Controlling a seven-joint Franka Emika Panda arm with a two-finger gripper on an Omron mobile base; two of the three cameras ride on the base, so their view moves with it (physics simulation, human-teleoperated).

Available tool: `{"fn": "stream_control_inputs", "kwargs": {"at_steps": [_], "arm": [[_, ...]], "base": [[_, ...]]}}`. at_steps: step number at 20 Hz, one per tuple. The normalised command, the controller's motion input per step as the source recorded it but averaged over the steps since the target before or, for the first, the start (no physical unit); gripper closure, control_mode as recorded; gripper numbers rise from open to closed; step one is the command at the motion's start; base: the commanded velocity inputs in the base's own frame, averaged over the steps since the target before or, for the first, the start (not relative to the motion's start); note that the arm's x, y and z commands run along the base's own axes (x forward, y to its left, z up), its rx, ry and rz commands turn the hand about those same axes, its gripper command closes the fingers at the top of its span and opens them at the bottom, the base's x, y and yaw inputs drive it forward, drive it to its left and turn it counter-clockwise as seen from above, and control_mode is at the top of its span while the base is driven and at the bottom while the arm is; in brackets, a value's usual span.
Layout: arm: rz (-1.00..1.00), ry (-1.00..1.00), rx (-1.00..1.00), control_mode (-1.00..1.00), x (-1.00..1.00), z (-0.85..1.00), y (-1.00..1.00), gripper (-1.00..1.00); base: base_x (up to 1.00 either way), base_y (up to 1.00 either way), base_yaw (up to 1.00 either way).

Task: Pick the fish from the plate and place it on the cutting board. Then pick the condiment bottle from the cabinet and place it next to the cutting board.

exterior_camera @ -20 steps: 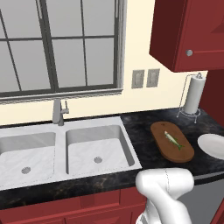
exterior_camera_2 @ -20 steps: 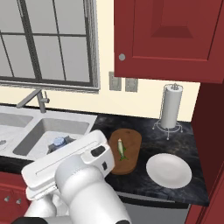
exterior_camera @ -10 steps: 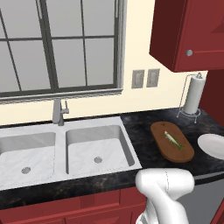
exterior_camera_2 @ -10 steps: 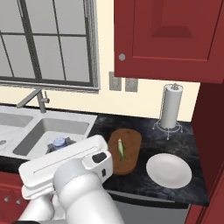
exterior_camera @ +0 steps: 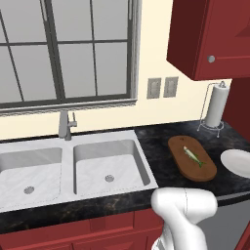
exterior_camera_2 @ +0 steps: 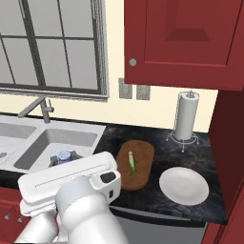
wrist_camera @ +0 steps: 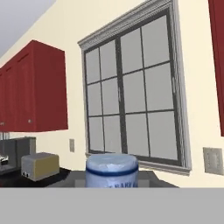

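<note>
The fish (exterior_camera: 193, 156) (exterior_camera_2: 132, 162) lies lengthwise on the brown cutting board (exterior_camera: 181, 165) (exterior_camera_2: 142, 172). To the board's right, the white plate (exterior_camera: 238, 161) (exterior_camera_2: 184, 186) is bare. My gripper (exterior_camera_2: 66, 161) hovers in front of the counter by the sink, left of the board. It is shut on the condiment bottle (exterior_camera_2: 64, 155) (wrist_camera: 112, 169), whose pale blue cap and label top show in the hand view; the fingertips are hidden. The tall dark red cabinet (exterior_camera_2: 229, 157) (exterior_camera: 242, 105) stands at the far right.
A double sink (exterior_camera: 110, 166) with a faucet (exterior_camera: 65, 124) takes up the left counter. A paper towel roll (exterior_camera: 216, 105) (exterior_camera_2: 186, 116) stands behind the board and plate. A red wall cupboard (exterior_camera_2: 190, 43) hangs overhead. A toaster (wrist_camera: 40, 165) sits off to one side.
The hand has tilted only slightly, with the bottle still in its grip. Fish, board and plate have not moved.
</note>
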Motion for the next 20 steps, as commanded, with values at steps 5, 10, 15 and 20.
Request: {"fn": "stream_control_inputs", "kwargs": {"at_steps": [5,10,15,20], "arm": [[-0.03,-0.18,0.12,-1.00,0.21,-0.31,0.21,1.00],[-0.03,-0.23,0.04,-1.00,0.21,-0.45,0.24,1.00],[-0.06,-0.24,-0.01,-1.00,0.10,-0.61,0.22,1.00],[-0.09,-0.21,-0.05,-1.00,0.05,-0.54,0.22,1.00]], "base": [[0.00,0.00,0.00],[0.00,0.00,0.00],[0.00,0.00,0.00],[0.00,0.00,0.00]]}}
